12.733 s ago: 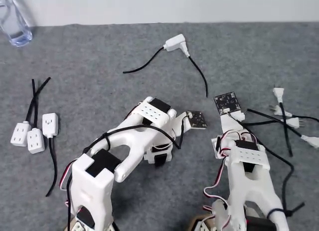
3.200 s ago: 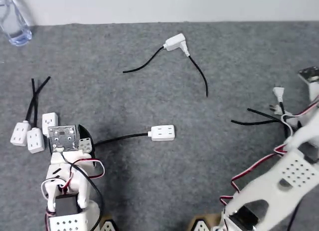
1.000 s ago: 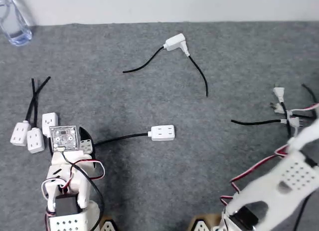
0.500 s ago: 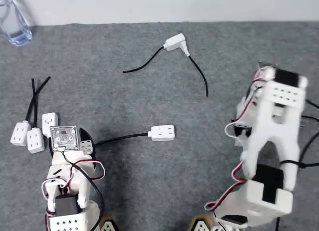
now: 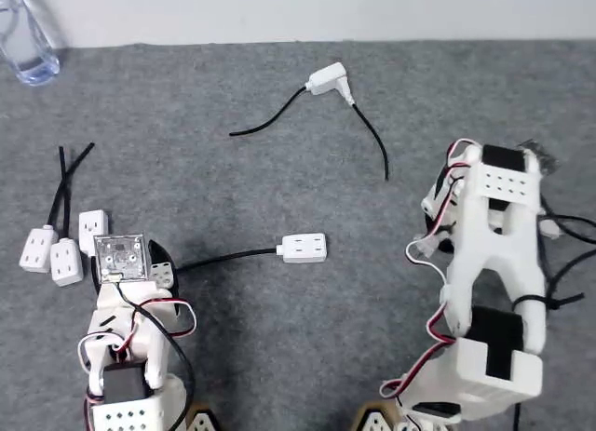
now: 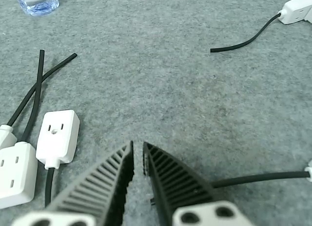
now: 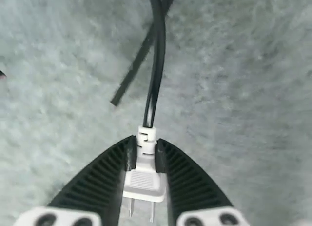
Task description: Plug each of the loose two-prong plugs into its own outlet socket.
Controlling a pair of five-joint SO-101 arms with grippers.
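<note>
My right gripper [image 7: 145, 149] is shut on a white two-prong plug [image 7: 144, 176], its black cord [image 7: 156, 74] trailing off over the grey carpet. In the high view the right arm [image 5: 494, 226] stands at the right, beside the other loose plugs [image 5: 549, 229]. A white outlet socket [image 5: 304, 248] lies mid-table with its cord running toward the left arm [image 5: 121, 301]. My left gripper [image 6: 138, 152] is shut on nothing, low over the carpet, close to a socket [image 6: 57, 136]. Three sockets [image 5: 67, 249] lie grouped at the left.
A joined plug and socket [image 5: 328, 79] with two cord ends lies at the back. A clear glass [image 5: 23, 40] stands at the back left corner. Loose black cords [image 5: 559, 282] tangle by the right arm's forearm. Open carpet spreads between the arms.
The right arm has swung in from the far right edge toward the table's middle, carrying the plug. The left arm has moved over to the left sockets.
</note>
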